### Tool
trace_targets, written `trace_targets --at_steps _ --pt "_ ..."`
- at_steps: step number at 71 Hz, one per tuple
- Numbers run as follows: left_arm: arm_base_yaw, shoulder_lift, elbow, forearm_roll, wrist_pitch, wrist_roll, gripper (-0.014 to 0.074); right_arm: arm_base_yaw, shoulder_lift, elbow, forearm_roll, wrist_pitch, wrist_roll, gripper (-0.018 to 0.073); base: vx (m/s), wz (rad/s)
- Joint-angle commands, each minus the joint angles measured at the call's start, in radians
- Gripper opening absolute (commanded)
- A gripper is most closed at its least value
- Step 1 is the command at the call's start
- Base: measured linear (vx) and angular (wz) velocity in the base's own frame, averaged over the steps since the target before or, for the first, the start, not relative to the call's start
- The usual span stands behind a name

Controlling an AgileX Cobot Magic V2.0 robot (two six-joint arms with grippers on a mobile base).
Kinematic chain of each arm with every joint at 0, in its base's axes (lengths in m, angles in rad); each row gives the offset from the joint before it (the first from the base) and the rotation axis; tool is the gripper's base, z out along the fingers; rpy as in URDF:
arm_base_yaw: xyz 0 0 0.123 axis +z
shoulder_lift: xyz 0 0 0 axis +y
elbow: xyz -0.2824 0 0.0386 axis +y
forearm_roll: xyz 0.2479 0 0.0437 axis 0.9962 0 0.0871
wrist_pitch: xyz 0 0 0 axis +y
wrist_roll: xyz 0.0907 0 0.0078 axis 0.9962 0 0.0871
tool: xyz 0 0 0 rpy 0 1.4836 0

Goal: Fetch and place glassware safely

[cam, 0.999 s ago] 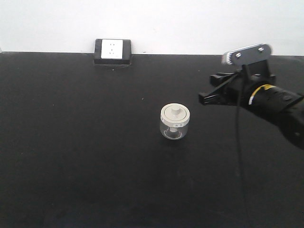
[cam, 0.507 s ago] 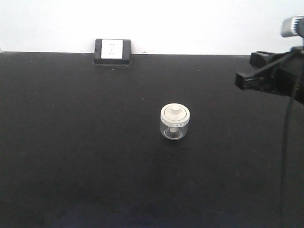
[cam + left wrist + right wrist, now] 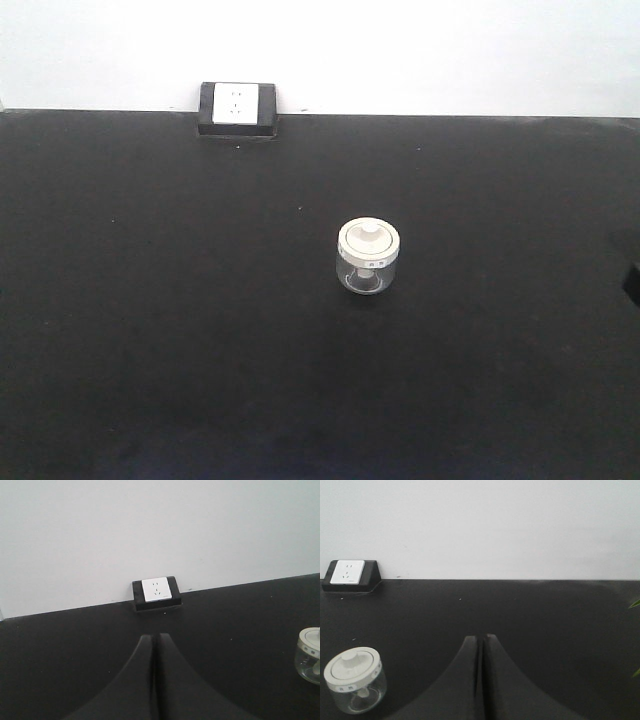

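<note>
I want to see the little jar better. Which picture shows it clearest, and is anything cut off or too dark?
Front view: whole jar, small and soft. Right wrist view: largest and clearest, left of the shut gripper. Left wrist view: cut off by the right edge. The black table hides shadows in all three.

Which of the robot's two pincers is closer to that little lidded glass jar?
Probably right. The right pincer has the jar large at its lower left; the left pincer sees it cut off at its right edge.
</note>
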Motion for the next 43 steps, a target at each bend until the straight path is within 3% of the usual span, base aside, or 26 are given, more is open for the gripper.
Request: trace_targets --at_steps 1,17,43 --pt "-0.006 0.000 -0.025 -0.008 -0.071 -0.008 -0.0007 -0.010 -0.082 0.008 -0.037 -0.034 -0.008 -0.0003 0.00 0.00" --pt "-0.006 0.000 -0.025 -0.008 -0.071 -0.008 -0.0007 -0.010 -0.261 0.091 -0.035 0.063 -0.008 -0.0003 0.00 0.00" --pt "-0.006 0.000 -0.025 -0.008 -0.070 -0.008 -0.0007 -0.010 -0.488 0.181 -0.029 0.100 0.005 -0.0003 0.00 0.00"
